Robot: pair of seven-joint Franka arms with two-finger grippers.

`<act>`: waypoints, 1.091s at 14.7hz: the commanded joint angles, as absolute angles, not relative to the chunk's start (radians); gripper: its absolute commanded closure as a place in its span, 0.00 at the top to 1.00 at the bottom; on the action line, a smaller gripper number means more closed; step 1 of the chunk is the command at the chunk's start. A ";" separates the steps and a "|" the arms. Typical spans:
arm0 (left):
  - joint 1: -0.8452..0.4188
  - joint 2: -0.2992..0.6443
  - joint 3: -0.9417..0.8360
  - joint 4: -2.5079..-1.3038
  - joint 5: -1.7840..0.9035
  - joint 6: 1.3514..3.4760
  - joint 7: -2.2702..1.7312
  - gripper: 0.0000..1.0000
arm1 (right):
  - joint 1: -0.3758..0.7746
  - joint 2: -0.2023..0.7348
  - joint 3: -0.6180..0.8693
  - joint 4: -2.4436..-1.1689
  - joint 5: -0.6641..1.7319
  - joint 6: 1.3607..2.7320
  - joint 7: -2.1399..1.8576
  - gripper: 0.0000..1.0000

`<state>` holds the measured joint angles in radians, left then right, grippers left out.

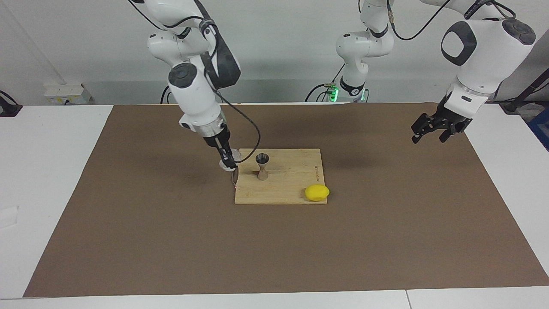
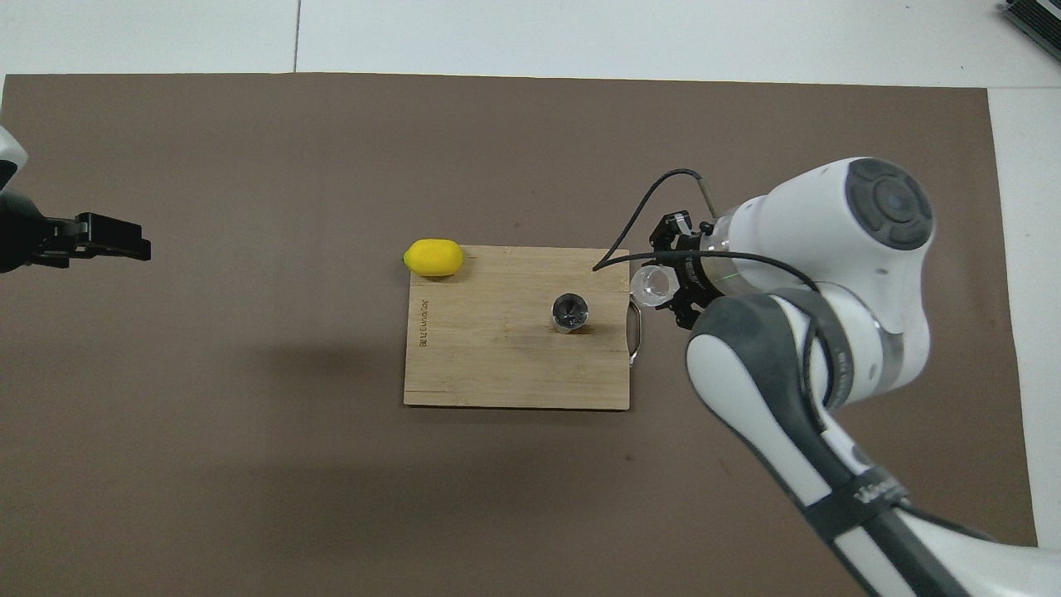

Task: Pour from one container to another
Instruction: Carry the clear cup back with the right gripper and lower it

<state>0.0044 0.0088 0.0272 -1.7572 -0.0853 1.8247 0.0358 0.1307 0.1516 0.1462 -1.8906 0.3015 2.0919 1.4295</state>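
1. Clear plastic cup (image 1: 227, 162), small, short and cylindrical, is sitting upright in the right gripper (image 1: 228, 163), whose fingers are clamping its wall. It is hanging well above the table at the edge of the pale bamboo cutting board (image 1: 291, 195), at the right arm's end of the board.
2. Silvery hourglass-shaped metal jigger (image 1: 262, 166) is standing upright on the board, near the cup but apart from it, mouth up.
3. Judging by the level cup beside the jigger, the step in hand is setting the cup down; whether any liquid is in either vessel cannot be told.
4. To do this well, the operator should be keeping the cup vertical, lowering until its base is resting flat, either wholly on the board or wholly on the brown table mat (image 1: 128, 214), not straddling the edge.
5. Left gripper (image 1: 434, 131), jaws wide and empty, is waiting over the mat at the left arm's end.
6. Yellow lemon (image 1: 317, 192) is lying at the board's corner, well apart from the cup.
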 commanded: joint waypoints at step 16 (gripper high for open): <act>-0.006 -0.002 0.037 -1.775 -0.087 1.829 0.032 1.00 | -0.249 0.285 0.156 -2.036 0.572 2.022 0.856 0.42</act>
<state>0.0046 0.0100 0.0285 -1.7603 -0.0853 1.8275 0.0358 -0.2316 0.2950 0.1441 -2.0197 0.5370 2.0119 0.8950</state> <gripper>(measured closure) 0.000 0.493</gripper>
